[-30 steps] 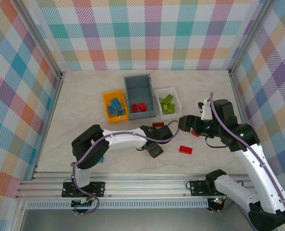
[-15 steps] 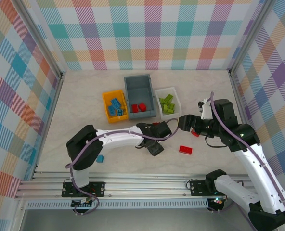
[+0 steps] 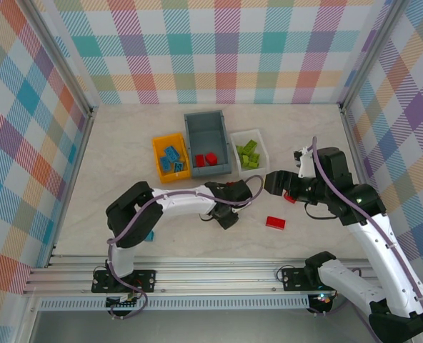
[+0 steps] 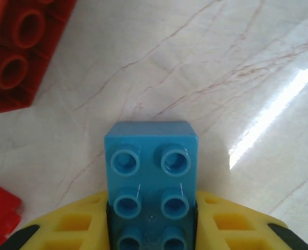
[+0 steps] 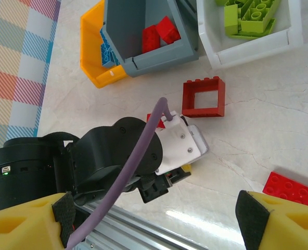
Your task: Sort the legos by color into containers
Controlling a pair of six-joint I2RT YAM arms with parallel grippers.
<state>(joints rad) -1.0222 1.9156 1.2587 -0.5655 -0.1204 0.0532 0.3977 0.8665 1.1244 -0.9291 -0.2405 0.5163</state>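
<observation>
Since the earlier frames the left gripper (image 3: 226, 213) has shifted a little over the counter (image 3: 126, 143) and its jaws have drawn in from wide to narrow. In the left wrist view they now press on both sides of a blue brick (image 4: 151, 172) that rests studs-up on the counter, so the grasp looks made but the lift has not begun. Nearest the arm bases, a second blue brick (image 3: 148, 235) lies loose by the left arm's elbow. A flat red brick (image 3: 274, 222) lies to the right of the gripped one. Further out, the right gripper (image 5: 154, 221) hangs with its jaws wide apart and nothing between them. Beyond the left gripper, a red frame brick (image 5: 203, 97) lies just short of the bins. At the far side, the orange-yellow bin (image 3: 156, 161) holds blues, the grey-blue bin (image 3: 190, 143) reds and the white bin (image 3: 263, 146) greens. The gripped brick likely belongs in the orange-yellow bin, and a few loose pieces remain to sort.
</observation>
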